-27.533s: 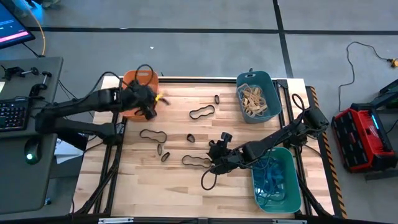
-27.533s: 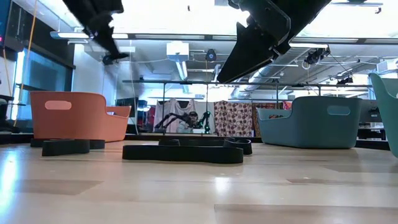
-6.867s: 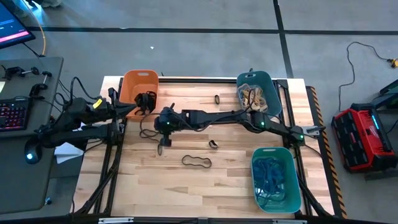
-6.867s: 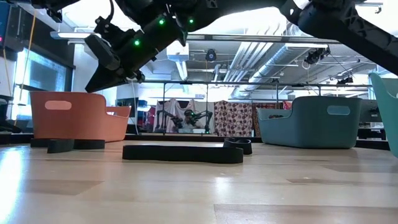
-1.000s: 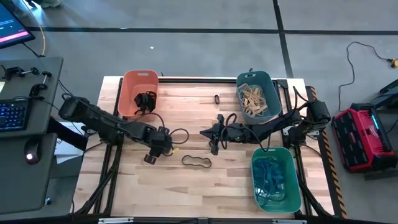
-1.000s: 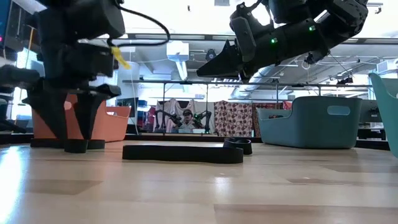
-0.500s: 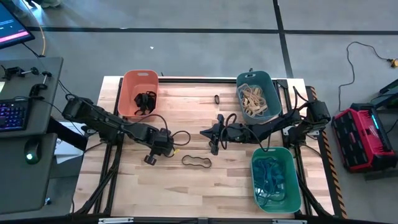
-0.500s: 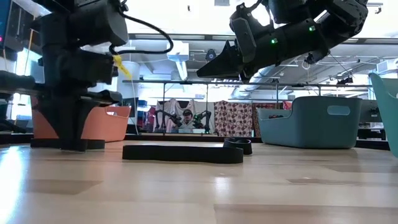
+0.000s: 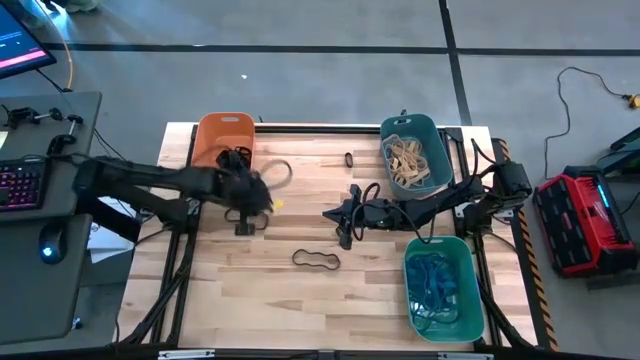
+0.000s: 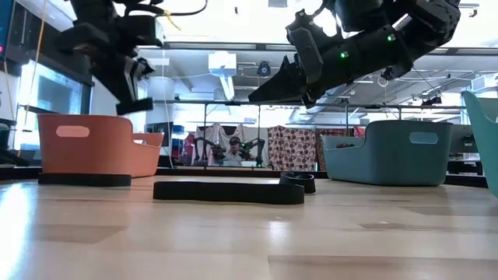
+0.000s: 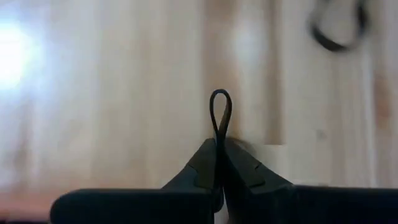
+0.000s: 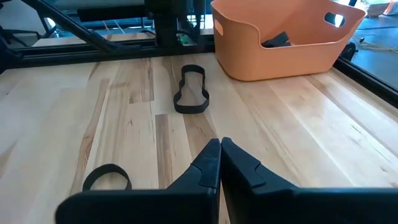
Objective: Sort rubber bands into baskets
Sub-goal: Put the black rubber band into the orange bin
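overhead, table-level, two wrist views (close)

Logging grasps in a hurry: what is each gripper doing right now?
Left gripper: shut on a thin black rubber band loop, lifted off the table.
Right gripper: shut, holding nothing.

The wooden table (image 9: 300, 300) held three baskets (image 9: 222, 135) and black rubber bands (image 9: 317, 259) lying loose mid-table.
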`<action>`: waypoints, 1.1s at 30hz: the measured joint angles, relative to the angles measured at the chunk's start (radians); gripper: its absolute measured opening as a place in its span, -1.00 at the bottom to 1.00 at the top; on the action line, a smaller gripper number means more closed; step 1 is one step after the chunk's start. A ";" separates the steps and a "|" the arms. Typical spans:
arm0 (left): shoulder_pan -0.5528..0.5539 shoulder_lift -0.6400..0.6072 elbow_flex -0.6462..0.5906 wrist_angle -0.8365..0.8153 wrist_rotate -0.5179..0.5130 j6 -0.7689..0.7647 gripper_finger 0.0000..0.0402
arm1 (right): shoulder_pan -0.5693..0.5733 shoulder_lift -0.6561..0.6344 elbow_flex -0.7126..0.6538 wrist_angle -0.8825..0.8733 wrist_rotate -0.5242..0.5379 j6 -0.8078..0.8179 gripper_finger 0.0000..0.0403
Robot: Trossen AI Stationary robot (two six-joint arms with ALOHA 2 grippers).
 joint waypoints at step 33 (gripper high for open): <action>0.927 0.006 0.011 -0.152 -0.061 0.049 -0.99 | 0.000 0.000 0.000 -0.004 -0.007 -0.010 -1.00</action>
